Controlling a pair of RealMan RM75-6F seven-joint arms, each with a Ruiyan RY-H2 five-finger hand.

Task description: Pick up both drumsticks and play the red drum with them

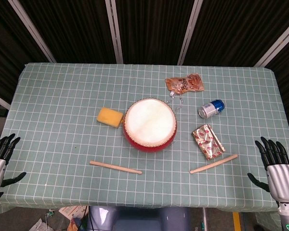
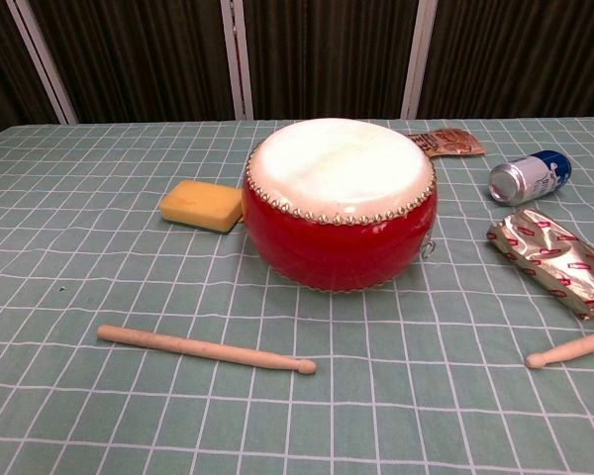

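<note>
The red drum (image 1: 150,125) (image 2: 340,203) with a white skin stands at the table's middle. In front of it to the left lies one wooden drumstick (image 1: 115,167) (image 2: 204,348). The other drumstick (image 1: 214,163) (image 2: 572,348) lies front right, partly cut off in the chest view. My left hand (image 1: 0,156) hangs at the table's left front edge, fingers spread, holding nothing. My right hand (image 1: 276,168) is over the table's right front part, fingers apart and empty. Neither hand shows in the chest view.
A yellow sponge (image 1: 110,117) (image 2: 201,205) lies left of the drum. A blue can (image 1: 211,108) (image 2: 530,177) lies on its side at the right, with a gold-red packet (image 1: 208,141) (image 2: 553,259) in front of it and an orange snack bag (image 1: 184,83) (image 2: 445,142) behind the drum.
</note>
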